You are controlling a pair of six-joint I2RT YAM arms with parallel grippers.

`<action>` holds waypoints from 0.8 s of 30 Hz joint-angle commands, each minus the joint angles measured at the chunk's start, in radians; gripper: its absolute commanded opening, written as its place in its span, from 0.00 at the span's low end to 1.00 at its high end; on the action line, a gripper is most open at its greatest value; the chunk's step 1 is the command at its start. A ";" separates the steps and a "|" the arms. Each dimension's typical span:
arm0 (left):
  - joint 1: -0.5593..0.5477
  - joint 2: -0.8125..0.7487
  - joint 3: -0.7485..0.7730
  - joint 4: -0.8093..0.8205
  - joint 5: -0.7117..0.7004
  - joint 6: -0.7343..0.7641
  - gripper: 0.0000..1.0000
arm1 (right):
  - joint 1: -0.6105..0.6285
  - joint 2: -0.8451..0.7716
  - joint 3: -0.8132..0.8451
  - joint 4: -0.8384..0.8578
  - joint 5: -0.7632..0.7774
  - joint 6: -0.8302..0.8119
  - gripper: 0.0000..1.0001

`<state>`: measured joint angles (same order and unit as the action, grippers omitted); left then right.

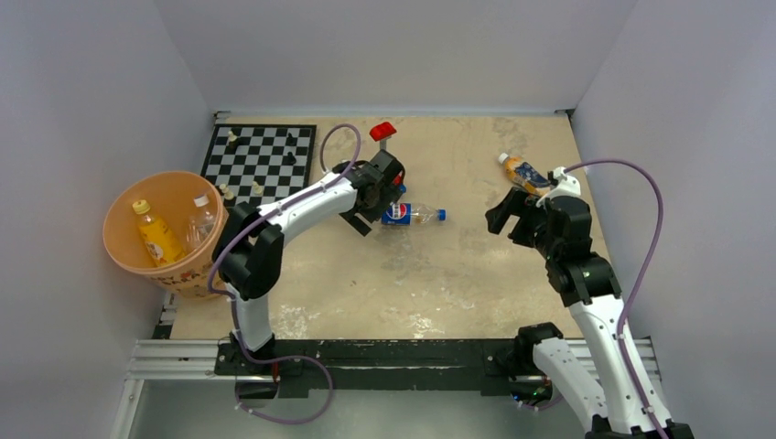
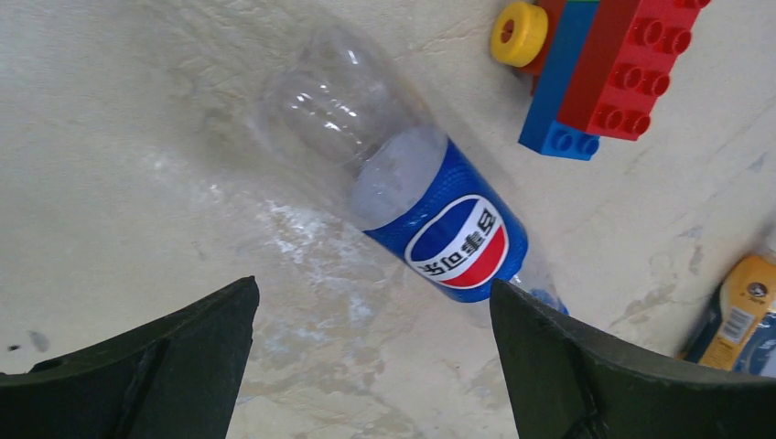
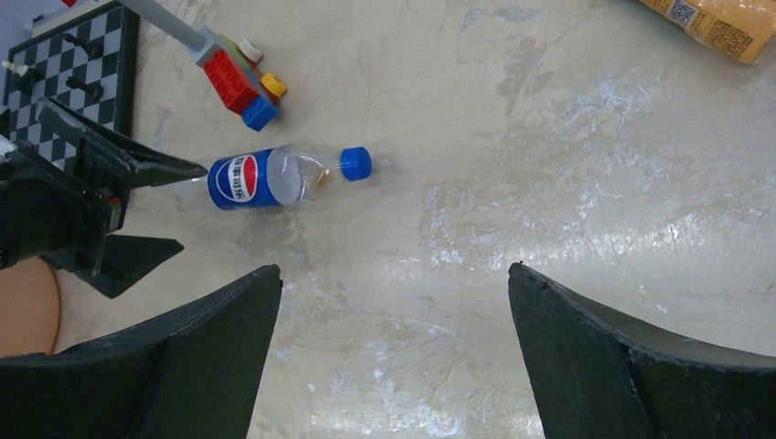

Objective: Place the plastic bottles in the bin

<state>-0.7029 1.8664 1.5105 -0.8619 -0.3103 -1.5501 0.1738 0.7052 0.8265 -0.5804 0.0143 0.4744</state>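
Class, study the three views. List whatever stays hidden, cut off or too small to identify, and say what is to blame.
- Orange-brown bottle: right wrist view, cut off by the top edge; top view, base behind the right arm.
- Blue-labelled bottle: left wrist view, cap mostly behind a finger.
- Bin: top view, near wall hides part of its inside.
- Chess pieces: top view, too small to name.

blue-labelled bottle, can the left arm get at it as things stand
Probably yes. The left end effector hangs open right by the blue-labelled bottle, which lies on its side on the table. The toy brick figure lies beside it, apart, and nothing sits between.
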 commanded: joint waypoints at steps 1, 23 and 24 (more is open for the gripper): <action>-0.003 0.025 -0.013 0.159 0.014 -0.096 0.99 | -0.003 -0.006 0.044 -0.009 0.022 -0.022 0.99; -0.005 0.059 -0.103 0.123 0.014 -0.126 0.44 | -0.002 0.007 0.076 -0.027 0.027 -0.046 0.99; -0.004 0.021 -0.124 0.106 -0.013 -0.108 0.39 | -0.002 0.002 0.073 -0.027 0.026 -0.045 0.99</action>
<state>-0.7036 2.0068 1.4544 -0.6655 -0.2756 -1.6848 0.1738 0.7197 0.8639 -0.6147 0.0349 0.4435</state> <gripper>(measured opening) 0.498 0.985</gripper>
